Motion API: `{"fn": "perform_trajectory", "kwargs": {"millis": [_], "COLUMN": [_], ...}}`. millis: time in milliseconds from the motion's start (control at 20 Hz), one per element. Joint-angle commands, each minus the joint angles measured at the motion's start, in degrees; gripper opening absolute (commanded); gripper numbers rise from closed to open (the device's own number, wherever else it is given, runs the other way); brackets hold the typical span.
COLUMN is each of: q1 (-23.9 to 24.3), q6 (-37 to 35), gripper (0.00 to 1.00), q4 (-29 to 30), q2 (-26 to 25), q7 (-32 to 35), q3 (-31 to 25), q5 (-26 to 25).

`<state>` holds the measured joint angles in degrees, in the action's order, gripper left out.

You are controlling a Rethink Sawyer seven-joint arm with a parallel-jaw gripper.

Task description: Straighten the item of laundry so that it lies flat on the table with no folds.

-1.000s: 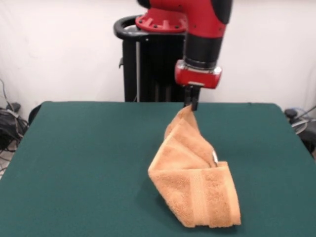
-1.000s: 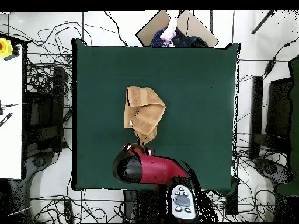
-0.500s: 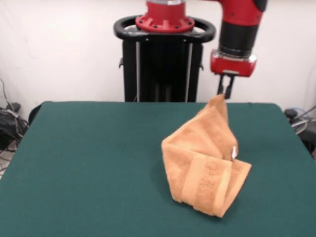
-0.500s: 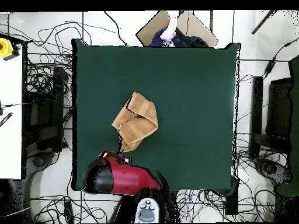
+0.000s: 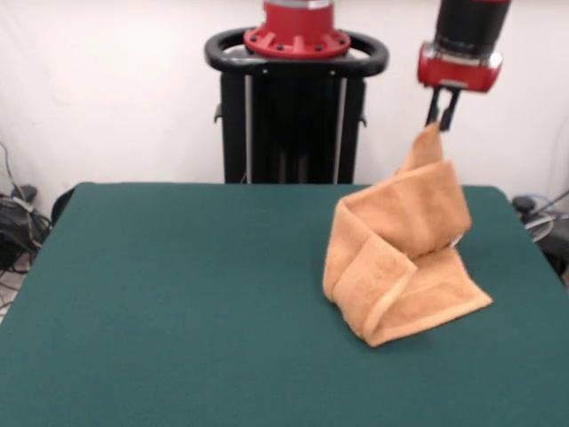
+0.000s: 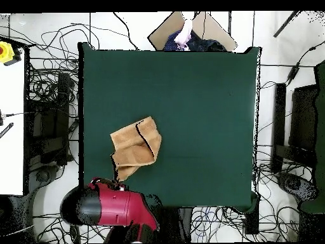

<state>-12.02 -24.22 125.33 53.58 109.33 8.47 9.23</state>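
The orange-tan towel point(image 5: 398, 258) is held up by one corner, its lower part folded and resting on the dark green table point(image 5: 178, 311). My gripper point(image 5: 437, 126) is shut on the towel's top corner, high above the table's far right part in the front view. In the overhead view the towel point(image 6: 135, 148) lies folded near the table's point(image 6: 203, 114) lower left, and the red arm hides the gripper at the table's bottom-left edge.
The black pedestal point(image 5: 293, 107) stands behind the table's far edge. Cables lie on the floor around the table point(image 6: 44, 127). An open cardboard box with cloths in it shows at the top edge of the overhead view.
My gripper has moved right and upward in the front view, dragging the towel with it toward the table's right side. The towel has partly opened.
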Motion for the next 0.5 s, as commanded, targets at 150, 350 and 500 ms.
{"fn": "perform_trajectory", "kwargs": {"millis": [150, 350, 500], "q1": [-3.8, -5.9, -6.6], "q6": [-12.3, -17.5, -18.9], "gripper": [0.0, 0.0, 0.0], "q4": [1.4, -0.5, -0.7], "q2": [7.3, 10.0, 11.0], "q7": [20.2, 22.2, 23.2], "q3": [4.2, 6.4, 7.3], "q5": [4.7, 4.1, 4.2]}}
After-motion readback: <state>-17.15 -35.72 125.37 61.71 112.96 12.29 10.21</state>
